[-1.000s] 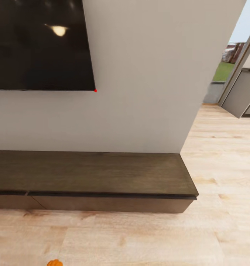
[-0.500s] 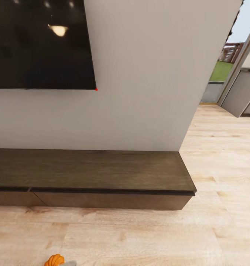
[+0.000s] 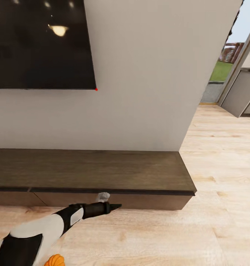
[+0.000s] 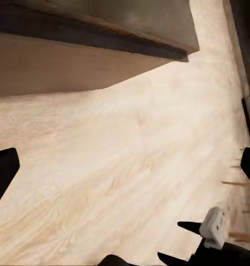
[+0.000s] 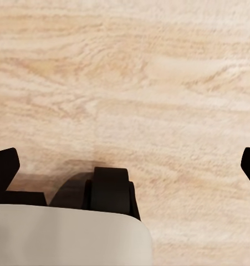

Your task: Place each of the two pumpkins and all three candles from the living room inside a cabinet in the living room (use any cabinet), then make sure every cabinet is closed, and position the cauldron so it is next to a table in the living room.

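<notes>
Cabinet (image 3: 102, 171): long axis runs along the wall under the TV (image 3: 40, 44), drawer fronts shut. Left gripper (image 3: 112, 205) just in front of it, fingers spread, empty. Pumpkin (image 3: 54, 260) on floor, stem hidden. Right gripper spread wide, empty.

No readable text, label, brand or number anywhere: cabinet (image 3: 91, 173) fronts blank, dark wall screen (image 3: 40, 44) blank.
</notes>
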`<state>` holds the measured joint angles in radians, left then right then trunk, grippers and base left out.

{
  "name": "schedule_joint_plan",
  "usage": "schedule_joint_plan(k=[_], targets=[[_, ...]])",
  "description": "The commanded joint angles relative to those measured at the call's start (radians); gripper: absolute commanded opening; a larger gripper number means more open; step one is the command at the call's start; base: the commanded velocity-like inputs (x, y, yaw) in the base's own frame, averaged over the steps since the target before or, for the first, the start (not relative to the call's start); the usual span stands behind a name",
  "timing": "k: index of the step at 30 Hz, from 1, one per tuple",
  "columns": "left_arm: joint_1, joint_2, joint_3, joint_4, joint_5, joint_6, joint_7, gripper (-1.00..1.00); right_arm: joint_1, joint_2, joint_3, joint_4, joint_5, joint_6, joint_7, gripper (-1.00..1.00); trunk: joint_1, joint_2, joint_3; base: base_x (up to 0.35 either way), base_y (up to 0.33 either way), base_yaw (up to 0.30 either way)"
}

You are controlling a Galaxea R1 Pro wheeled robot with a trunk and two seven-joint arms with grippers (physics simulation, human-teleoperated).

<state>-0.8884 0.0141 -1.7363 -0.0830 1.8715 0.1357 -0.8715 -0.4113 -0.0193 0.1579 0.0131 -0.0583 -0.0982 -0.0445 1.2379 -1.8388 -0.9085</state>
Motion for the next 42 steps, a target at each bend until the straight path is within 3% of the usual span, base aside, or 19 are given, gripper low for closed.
schedule_joint_plan(k=[1,3,5,6,9,14,18,21,25,28,30,32,35,38,40,41,42], targets=[[-0.015,-0.008,-0.006,0.0,-0.001,0.015,-0.009,1.0,0.0,0.0,0.0,0.0,0.0,0.0,0.0,1.0,0.0,0.0,0.0,0.0,0.0,0.0],[-0.08,-0.044,-0.006,-0.001,-0.001,0.074,-0.043,1.0,0.0,0.0,0.0,0.002,0.0,0.001,0.001,1.0,0.0,0.0,0.0,0.0,0.0,0.0],[-0.128,-0.064,-0.005,-0.007,-0.002,0.133,-0.082,1.0,0.0,0.002,0.0,0.002,0.0,0.001,0.001,1.0,0.0,0.0,0.0,0.0,0.0,0.0],[-0.166,-0.077,-0.005,-0.02,-0.002,0.189,-0.128,1.0,0.0,0.003,0.001,0.002,0.0,0.001,0.002,1.0,0.0,0.0,0.0,0.0,0.0,0.0],[-0.227,-0.09,-0.005,-0.036,-0.002,0.258,-0.217,1.0,0.0,0.002,0.004,0.002,0.0,0.002,0.003,1.0,0.0,0.0,0.0,0.0,0.0,0.0],[-0.317,-0.095,-0.004,-0.053,-0.001,0.285,-0.322,1.0,0.0,0.004,0.009,0.003,0.005,0.002,0.007,1.0,0.0,0.0,0.0,0.0,0.0,0.0],[-0.405,-0.095,-0.001,-0.111,0.001,0.29,-0.38,1.0,-0.001,0.005,0.029,0.004,0.058,-0.002,0.008,1.0,0.0,0.0,0.0,0.0,0.0,0.0],[-0.435,-0.096,0.01,-0.141,0.003,0.291,-0.391,1.0,-0.001,0.006,0.032,0.004,0.085,-0.019,0.008,1.0,0.0,0.0,0.0,0.0,0.0,0.0],[-0.448,-0.092,0.092,-0.157,0.004,0.281,-0.438,1.0,0.0,0.006,0.039,0.001,0.129,-0.042,0.009,1.0,0.0,0.0,0.0,0.0,0.0,0.0],[-0.448,-0.088,0.115,-0.159,0.002,0.278,-0.465,1.0,-0.001,0.005,0.071,-0.002,0.197,-0.039,-0.008,1.0,0.0,0.0,0.0,0.0,0.0,0.0],[-0.448,-0.086,0.121,-0.159,0.002,0.278,-0.473,1.0,-0.002,0.008,0.126,-0.005,0.292,-0.033,-0.08,1.0,0.0,0.0,0.0,0.0,0.0,0.0],[-0.448,-0.085,0.124,-0.159,0.002,0.278,-0.478,1.0,-0.006,0.024,0.174,-0.021,0.426,0.02,-0.321,1.0,0.0,0.0,0.0,0.0,0.0,0.0],[-0.448,-0.087,0.125,-0.159,0.001,0.278,-0.478,1.0,-0.011,0.031,0.188,-0.052,0.503,0.053,-0.481,1.0,0.0,0.0,0.0,0.0,0.0,0.0],[-0.448,-0.092,0.124,-0.16,0.0,0.279,-0.475,1.0,-0.014,0.033,0.194,-0.102,0.624,0.07,-0.556,1.0,0.0,0.0,0.0,0.0,0.0,0.0],[-0.448,-0.094,0.124,-0.163,-0.001,0.279,-0.474,1.0,-0.015,0.033,0.195,-0.12,0.679,0.072,-0.571,1.0,0.0,0.0,0.0,0.0,0.0,0.0],[-0.448,-0.095,0.124,-0.171,-0.001,0.28,-0.473,1.0,-0.016,0.033,0.196,-0.139,0.76,0.075,-0.591,1.0,0.0,0.0,0.0,0.0,0.0,0.0],[-0.448,-0.095,0.124,-0.175,-0.001,0.28,-0.472,1.0,-0.017,0.033,0.196,-0.147,0.789,0.075,-0.599,1.0,0.0,0.0,0.0,0.0,0.0,0.0]])
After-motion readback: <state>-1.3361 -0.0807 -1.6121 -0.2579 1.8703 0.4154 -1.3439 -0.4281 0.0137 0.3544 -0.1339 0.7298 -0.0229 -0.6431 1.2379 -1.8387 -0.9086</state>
